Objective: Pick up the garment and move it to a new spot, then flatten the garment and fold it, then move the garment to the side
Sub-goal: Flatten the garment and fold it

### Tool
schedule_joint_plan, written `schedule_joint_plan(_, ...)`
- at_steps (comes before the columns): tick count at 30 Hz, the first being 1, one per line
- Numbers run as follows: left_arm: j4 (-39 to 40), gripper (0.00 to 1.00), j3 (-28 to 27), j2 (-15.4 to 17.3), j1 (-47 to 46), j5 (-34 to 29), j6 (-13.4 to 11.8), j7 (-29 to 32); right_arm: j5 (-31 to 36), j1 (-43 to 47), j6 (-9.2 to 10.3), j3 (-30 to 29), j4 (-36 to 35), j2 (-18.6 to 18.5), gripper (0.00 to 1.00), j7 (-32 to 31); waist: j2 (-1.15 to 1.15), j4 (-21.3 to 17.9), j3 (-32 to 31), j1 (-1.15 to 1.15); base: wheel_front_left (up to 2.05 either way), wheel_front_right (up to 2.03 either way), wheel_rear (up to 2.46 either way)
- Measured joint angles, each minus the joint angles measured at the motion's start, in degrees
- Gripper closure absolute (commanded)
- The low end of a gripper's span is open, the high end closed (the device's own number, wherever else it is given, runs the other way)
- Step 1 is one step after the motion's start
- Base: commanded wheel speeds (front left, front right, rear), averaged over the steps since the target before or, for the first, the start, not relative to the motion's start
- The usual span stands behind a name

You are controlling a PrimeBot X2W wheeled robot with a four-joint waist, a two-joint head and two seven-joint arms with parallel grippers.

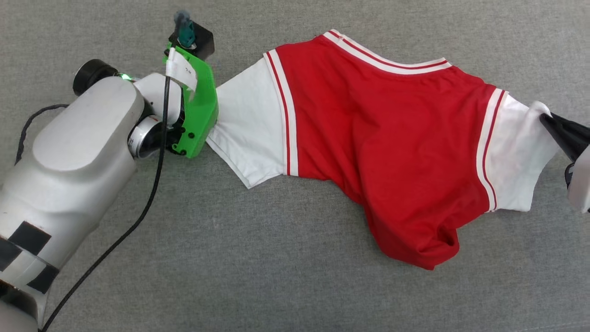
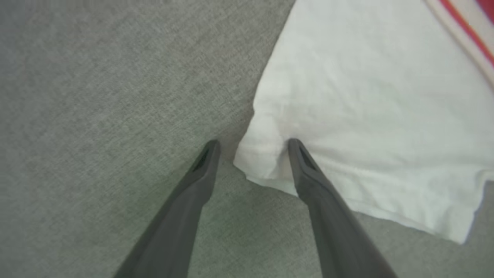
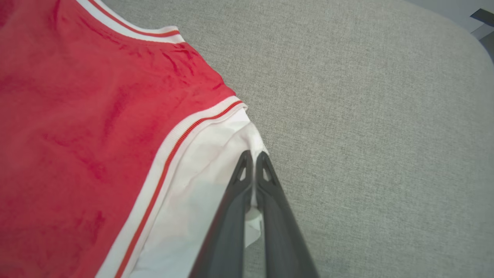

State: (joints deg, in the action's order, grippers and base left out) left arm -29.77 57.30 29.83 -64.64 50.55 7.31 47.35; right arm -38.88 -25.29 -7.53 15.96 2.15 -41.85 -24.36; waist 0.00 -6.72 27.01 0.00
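Note:
The garment [image 1: 387, 133], a red jersey with white sleeves and striped trim, lies stretched left to right on the grey cloth surface, plain red side up and its lower hem bunched at the front. My left gripper [image 2: 253, 148] is open, its two fingers straddling the corner of the left white sleeve [image 2: 366, 127]. In the head view those fingers are hidden under the wrist's green mount [image 1: 198, 110], which sits against the left sleeve [image 1: 249, 133]. My right gripper [image 3: 252, 158] is shut on the edge of the right white sleeve [image 3: 200, 193], at the head view's right edge [image 1: 546, 119].
A grey fabric surface [image 1: 258, 258] lies under everything. A black cable [image 1: 138, 216] trails from my left wrist down across it. The surface's rounded corner and a dark frame piece [image 3: 482, 17] show at the top right of the right wrist view.

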Motion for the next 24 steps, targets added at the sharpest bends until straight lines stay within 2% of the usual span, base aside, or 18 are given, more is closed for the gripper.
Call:
schedule_joint_plan(4, 1.08, 1.00, 3.27, 0.25, 0.04, 2.05, 0.01, -2.96, 0.10, -0.14, 0.00, 0.55, 0.90, -0.20, 1.00, 1.05, 0.00, 0.35, -0.99, 0.00, 0.00, 0.00, 0.00)
schedule_joint_plan(5, 1.78, 1.00, 4.69, 1.07, 0.41, 2.52, 0.03, -8.61, 0.40, -0.45, 0.00, 0.36, 1.20, -0.56, 1.00, 2.63, 0.00, 0.76, -2.42, 0.00, 0.00, 0.00, 0.00)
schedule_joint_plan(12, 1.96, 1.00, 2.45, 4.38, -0.12, 1.16, 0.03, -24.64, 0.47, -0.66, 0.00, -2.41, 0.09, -2.70, 1.00, 6.30, 0.00, 1.95, -6.78, 0.00, 0.00, 0.00, 0.00)
schedule_joint_plan(18, 3.77, 1.00, 0.46, 5.59, -2.09, 0.15, -0.21, -30.18, 0.40, -0.81, -0.01, -4.72, -2.29, -4.31, 1.00, 8.02, 0.00, 3.12, -10.81, 0.00, 0.00, 0.00, 0.00)
schedule_joint_plan(24, 6.64, 1.00, -1.58, 5.90, -7.25, -2.24, -1.70, -31.94, 0.46, -5.43, 0.00, -5.78, -2.98, -5.70, 1.00, 8.31, 0.00, 4.37, -13.24, 0.00, 0.00, 0.00, 0.00)
